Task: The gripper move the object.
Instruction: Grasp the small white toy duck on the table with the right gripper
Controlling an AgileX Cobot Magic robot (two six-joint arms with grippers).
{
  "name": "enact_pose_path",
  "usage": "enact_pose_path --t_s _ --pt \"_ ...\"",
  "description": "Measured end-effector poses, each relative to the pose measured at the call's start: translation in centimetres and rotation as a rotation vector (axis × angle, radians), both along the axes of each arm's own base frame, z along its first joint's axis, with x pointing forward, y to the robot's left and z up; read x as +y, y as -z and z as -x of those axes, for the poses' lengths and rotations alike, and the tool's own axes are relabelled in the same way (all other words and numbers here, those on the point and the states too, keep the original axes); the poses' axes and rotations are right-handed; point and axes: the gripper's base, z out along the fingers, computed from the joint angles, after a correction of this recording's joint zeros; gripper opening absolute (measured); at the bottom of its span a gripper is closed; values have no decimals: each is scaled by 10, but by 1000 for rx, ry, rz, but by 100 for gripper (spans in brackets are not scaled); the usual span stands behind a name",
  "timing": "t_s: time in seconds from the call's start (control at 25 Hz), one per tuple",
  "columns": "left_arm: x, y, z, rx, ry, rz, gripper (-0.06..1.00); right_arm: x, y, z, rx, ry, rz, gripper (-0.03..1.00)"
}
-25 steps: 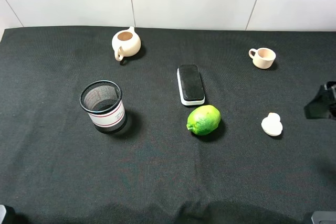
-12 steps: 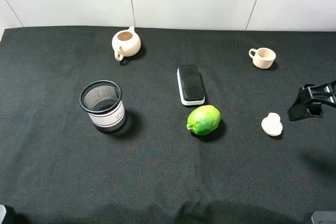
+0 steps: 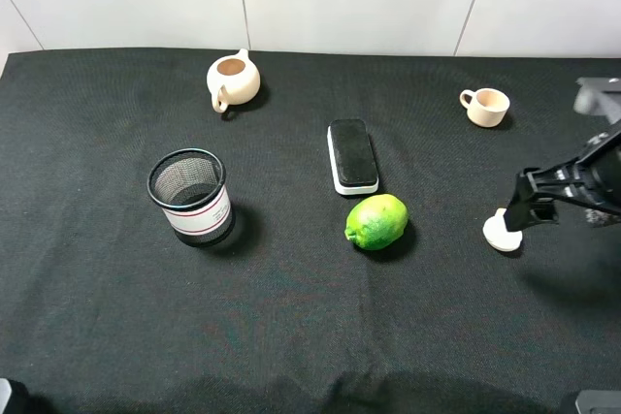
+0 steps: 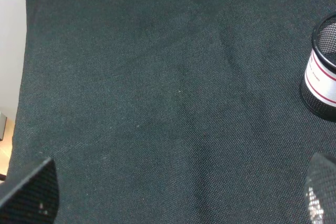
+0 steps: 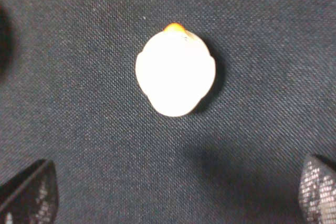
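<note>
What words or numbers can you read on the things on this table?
None: no word, number or sign can be read in any view.
mesh cup: its white band shows red stripes and small dark print, with no letters to make out.
black eraser, lime, teapot, handled cup and small lid: all plain, with no markings.

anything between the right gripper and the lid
No, just bare black cloth between the open right gripper and the lid, as the right wrist view shows.
</note>
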Motion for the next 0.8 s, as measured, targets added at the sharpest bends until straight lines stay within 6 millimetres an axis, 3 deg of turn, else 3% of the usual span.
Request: enact_pose_path --t_s 0.24,0.8 --pt "0 0 0 0 0 0 99 2 24 -11 60 11 15 69" --pt "0 0 0 0 0 0 99 4 60 -33 114 21 25 69"
